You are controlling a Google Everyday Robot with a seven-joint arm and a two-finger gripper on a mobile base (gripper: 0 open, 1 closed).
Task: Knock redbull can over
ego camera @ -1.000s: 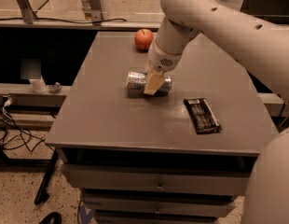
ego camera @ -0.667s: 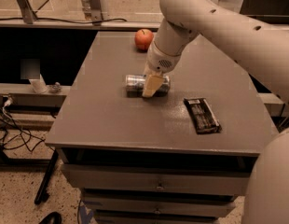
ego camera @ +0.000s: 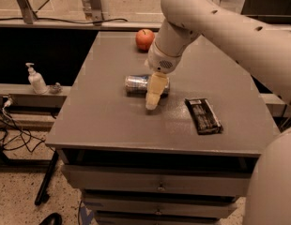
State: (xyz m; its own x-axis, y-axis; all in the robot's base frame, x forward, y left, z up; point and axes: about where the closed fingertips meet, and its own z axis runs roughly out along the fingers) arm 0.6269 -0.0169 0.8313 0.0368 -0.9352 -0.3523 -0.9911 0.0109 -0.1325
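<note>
The redbull can (ego camera: 137, 84), silver with blue patches, lies on its side near the middle of the grey table (ego camera: 108, 121), its length running left to right. My gripper (ego camera: 154, 97) hangs from the white arm directly in front of the can's right end and covers that end. One cream finger (ego camera: 155, 90) points down toward the tabletop just in front of the can.
A red apple (ego camera: 145, 39) sits at the table's far edge. A flat dark snack-bar wrapper (ego camera: 203, 116) lies to the right of the gripper. A white pump bottle (ego camera: 36, 79) stands on a ledge left of the table. Drawers are below the front edge.
The can stays lying on its side. The gripper has opened wider.
</note>
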